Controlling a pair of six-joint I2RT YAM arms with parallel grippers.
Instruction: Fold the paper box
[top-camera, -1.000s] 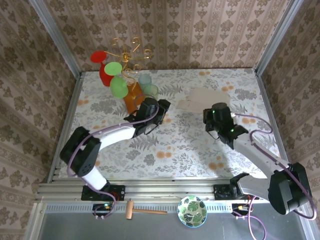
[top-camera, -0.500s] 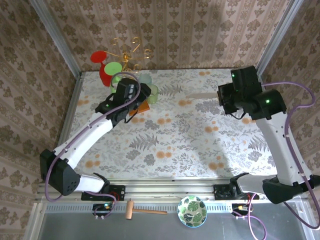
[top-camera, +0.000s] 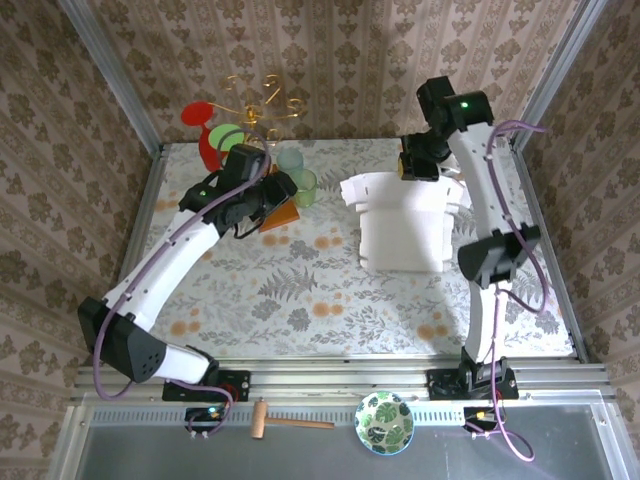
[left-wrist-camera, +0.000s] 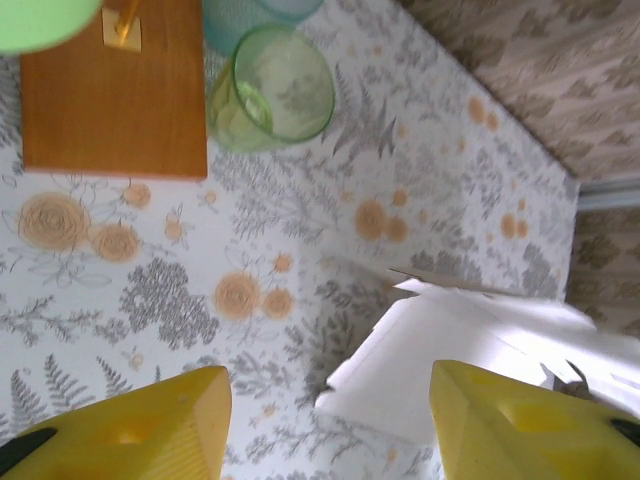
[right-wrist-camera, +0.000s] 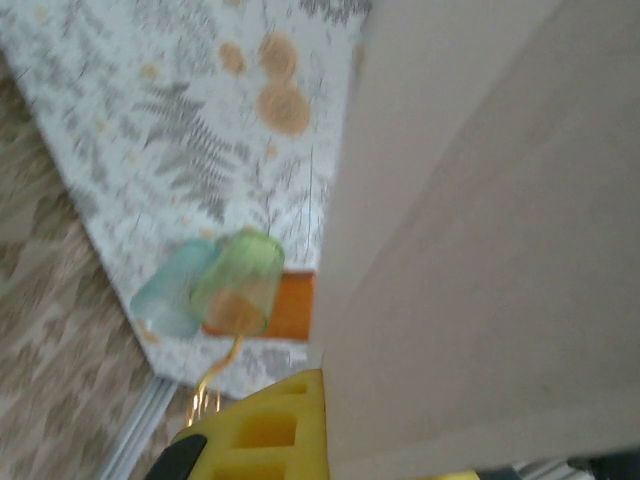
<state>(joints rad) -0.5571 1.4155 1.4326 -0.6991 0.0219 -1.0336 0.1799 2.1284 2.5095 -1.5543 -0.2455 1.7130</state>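
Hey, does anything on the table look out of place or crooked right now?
Yes. The paper box is not lying flat: the right gripper has its jaws closed on the far edge and holds it up, so the sheet hangs tilted over the table, with its flaps sticking out unevenly. Nothing looks spilled or torn.

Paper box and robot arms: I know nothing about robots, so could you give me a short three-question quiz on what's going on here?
1. True or false: the left end effector is gripping the paper box.
2. What stands right beside the wooden block? A) a green cup B) a book C) a spoon
3. Fill the blank: the left end effector's fingers are ____ in colour.

Key
1. False: its fingers are apart with nothing between them. The right end effector appears to hold the box.
2. A
3. yellow
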